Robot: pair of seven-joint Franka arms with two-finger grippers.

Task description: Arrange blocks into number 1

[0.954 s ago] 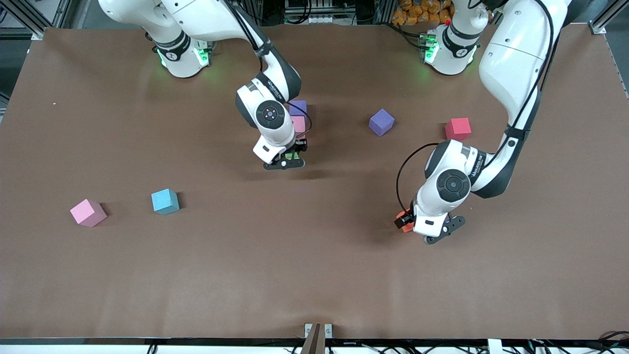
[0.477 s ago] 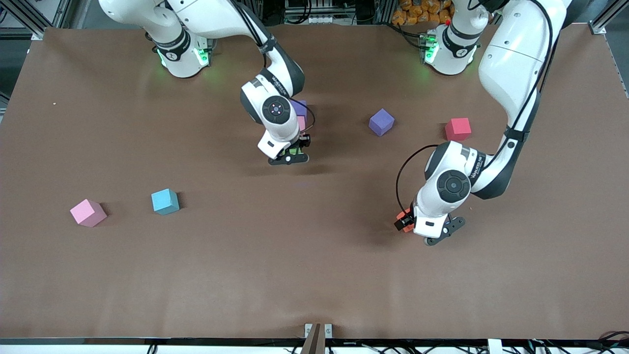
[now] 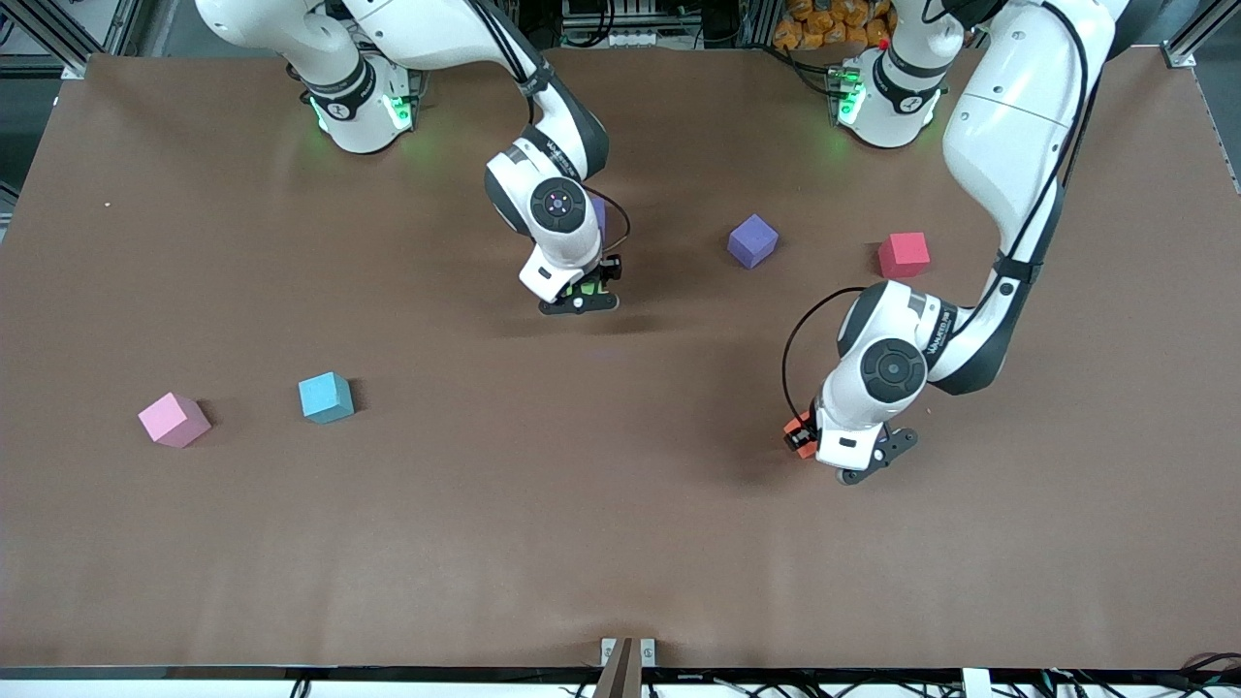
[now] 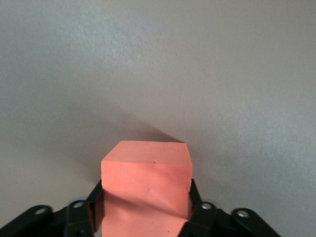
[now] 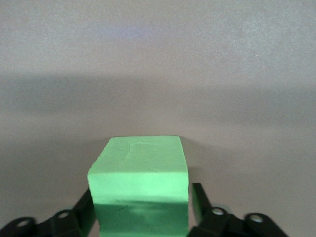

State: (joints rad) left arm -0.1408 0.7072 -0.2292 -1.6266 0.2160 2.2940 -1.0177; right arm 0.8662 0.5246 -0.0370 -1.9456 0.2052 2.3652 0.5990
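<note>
Nearest the camera, your left gripper (image 4: 146,213) is at the left arm's end of the table (image 3: 620,543). Its jaws are closing around the orange cube (image 4: 147,170), but it has no grip yet. That cube rests on the table.

A little farther, toward the right arm's end, a loose pink cube (image 3: 173,419) and the blue cube (image 3: 325,397) sit near each other but apart, both untouched.

Farther again, about mid-table, the right gripper (image 5: 142,213) is low around the green cube (image 5: 139,170). Its jaws stand slightly off the cube's sides, so nothing is held and green sits on the table. Only a sliver of purple (image 3: 601,215) shows past that wrist, farther from the camera than green. The rest of the column there is hidden.

Farthest are the red cube (image 3: 904,254) and a second purple cube (image 3: 752,240), both loose toward the left arm's end.

The coming move turns on 1 relation, as I judge it. The column runs from far to near, and green is its nearest visible block. Orange lies nearer the camera than green and well toward the left arm's end. You would carry it across to green's near face once the right gripper is out of the way.
</note>
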